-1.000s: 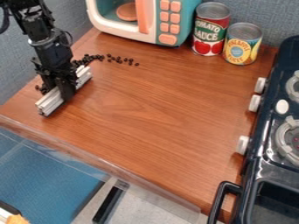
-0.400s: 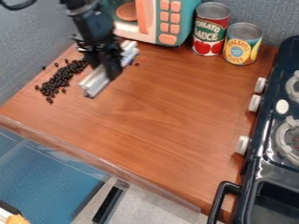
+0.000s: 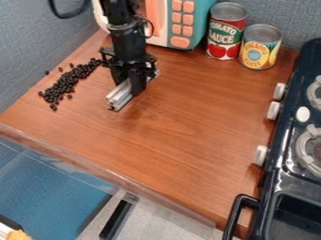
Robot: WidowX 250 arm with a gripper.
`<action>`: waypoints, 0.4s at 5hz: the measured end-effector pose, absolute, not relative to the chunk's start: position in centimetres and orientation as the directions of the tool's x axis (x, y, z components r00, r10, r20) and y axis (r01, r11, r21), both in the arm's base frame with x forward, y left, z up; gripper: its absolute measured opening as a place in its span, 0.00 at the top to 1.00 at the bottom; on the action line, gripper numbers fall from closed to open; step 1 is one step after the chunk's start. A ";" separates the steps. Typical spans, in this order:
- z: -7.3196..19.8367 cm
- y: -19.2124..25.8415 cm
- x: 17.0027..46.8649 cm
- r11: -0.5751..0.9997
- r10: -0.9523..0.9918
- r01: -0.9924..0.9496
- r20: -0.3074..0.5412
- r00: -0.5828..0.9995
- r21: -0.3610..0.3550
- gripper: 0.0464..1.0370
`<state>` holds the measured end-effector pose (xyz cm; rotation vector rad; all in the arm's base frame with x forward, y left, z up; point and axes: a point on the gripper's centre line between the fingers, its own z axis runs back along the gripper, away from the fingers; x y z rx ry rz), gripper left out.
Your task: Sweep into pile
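The dark beans (image 3: 65, 85) lie at the left of the wooden counter (image 3: 182, 112), in a long, loose heap slanting from the near left up towards the toy microwave (image 3: 202, 21). Most touch one another, but a few sit apart at the near end and along the wall side, so the pile looks mostly made, though drawn out. Just beside the heap, on its right and apart from it, is the pale bar (image 3: 118, 97) that serves as sweeper. The gripper (image 3: 134, 85) has its fingers closed about that bar, parted only by its thickness, and holds it roughly in line with the heap. For a good stroke, I'd keep the bar's long edge low and level on the wood, so beans can't slip under, and push gently; a fast shove could scatter them or send some over the left edge. Short nudges from the two ends towards the middle should tighten the heap better than another broadside push. The two cans (image 3: 225, 33) (image 3: 259, 48) and the stove (image 3: 282, 178) stand well clear on the right.
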<state>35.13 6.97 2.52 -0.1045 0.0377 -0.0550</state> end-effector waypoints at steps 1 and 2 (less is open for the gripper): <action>1.5 7.6 37.2 0.993 -0.014 0.006 -0.066 0.998 -0.118 0.64; 1.2 8.5 39.3 0.992 0.032 -0.036 -0.030 0.999 -0.125 0.64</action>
